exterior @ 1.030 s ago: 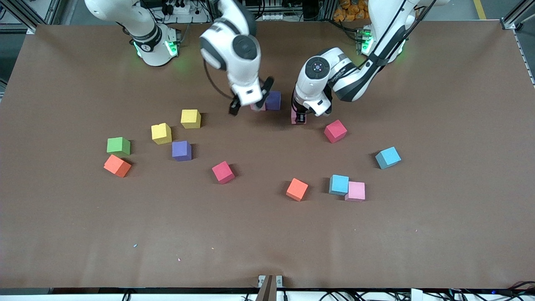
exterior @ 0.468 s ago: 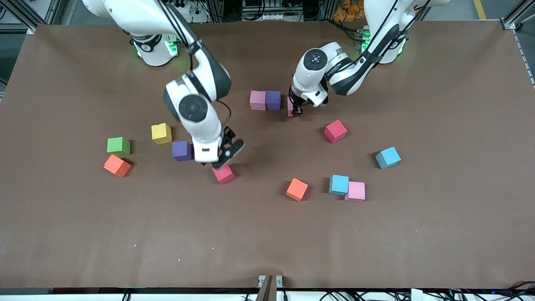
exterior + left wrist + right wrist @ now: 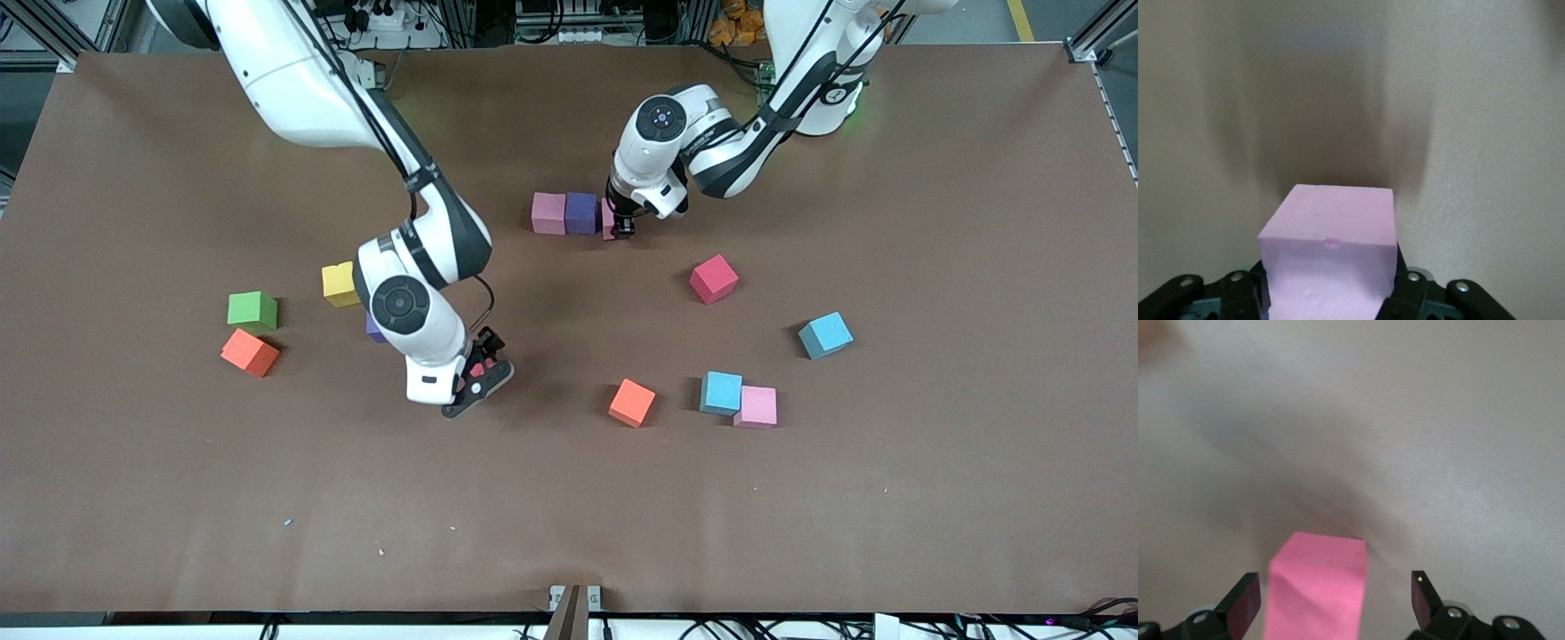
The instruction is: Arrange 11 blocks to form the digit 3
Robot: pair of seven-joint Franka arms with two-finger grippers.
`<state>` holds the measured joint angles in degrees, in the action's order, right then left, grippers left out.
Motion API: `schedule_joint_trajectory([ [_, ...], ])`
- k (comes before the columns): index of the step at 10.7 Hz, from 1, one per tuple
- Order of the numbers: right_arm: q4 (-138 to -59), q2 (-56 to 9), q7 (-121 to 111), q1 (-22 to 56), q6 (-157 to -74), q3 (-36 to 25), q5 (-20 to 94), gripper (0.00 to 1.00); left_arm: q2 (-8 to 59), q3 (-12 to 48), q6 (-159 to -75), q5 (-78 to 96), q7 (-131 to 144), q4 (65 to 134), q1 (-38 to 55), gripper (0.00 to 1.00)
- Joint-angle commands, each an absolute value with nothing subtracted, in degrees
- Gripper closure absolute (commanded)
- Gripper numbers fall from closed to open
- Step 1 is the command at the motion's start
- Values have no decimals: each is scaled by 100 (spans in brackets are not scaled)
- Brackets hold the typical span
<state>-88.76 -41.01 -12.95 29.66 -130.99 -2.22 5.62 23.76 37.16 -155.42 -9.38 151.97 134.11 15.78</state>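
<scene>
Pink foam fills our left pincer — clamped on a pink block just short of the purple block at its 3 o'clock. Our right pincer gapes wide around a crimson block on the counter — not gripping.

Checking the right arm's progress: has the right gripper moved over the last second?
Yes. The right gripper went from beside the purple block to the crimson block, toward the front camera.
</scene>
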Motion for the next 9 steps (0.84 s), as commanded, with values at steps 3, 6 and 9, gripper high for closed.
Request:
schedule_joint_trajectory([
  [3,-8666,-4324,-1195,2944,-13087,-123,650,0,2487,3727,-15609,-940,15337,13315,1713,100],
  [6,-8640,-4280,-1335,2892,-13087,-97,650,0,2602,3727,-15609,-940,15337,13236,1731,100],
  [9,-8648,-4280,-1406,2883,-13078,-88,650,0,2663,3727,-15609,-1010,15285,13236,1767,76],
])
